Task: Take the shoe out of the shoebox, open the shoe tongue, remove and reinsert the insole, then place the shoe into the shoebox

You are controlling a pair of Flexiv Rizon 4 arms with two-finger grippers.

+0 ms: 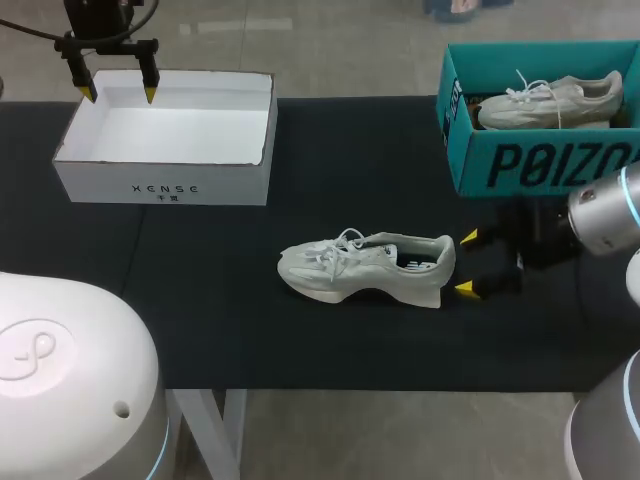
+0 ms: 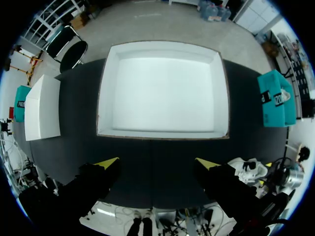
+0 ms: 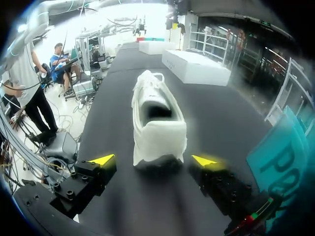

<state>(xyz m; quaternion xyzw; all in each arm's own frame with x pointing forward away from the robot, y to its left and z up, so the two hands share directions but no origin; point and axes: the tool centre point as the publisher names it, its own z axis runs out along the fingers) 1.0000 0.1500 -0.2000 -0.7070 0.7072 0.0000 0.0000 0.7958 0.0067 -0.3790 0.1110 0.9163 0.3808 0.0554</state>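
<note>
Right tool (image 1: 466, 263), fingers spread apart, sits just behind the heel of the shoe (image 1: 365, 265), apparently not touching it, which lies on the worktop (image 1: 250, 340), long axis running straight away from this nearer arm.

This is a robotics lab, set up for handling trials. A bench (image 1: 330, 340) under a black cover carries staged props. A pale grey sneaker (image 1: 365, 265) lies at its middle. Beyond the sneaker to the left stands an open white cardboard box (image 1: 160, 180), and beyond it to the right a teal shoebox (image 1: 540, 165) holding a second sneaker (image 1: 550, 100). Two yellow-tipped robot tools attend: the left end effector (image 1: 118, 93) far beyond the sneaker, and the right end effector (image 1: 466, 263) at the sneaker's heel.
</note>
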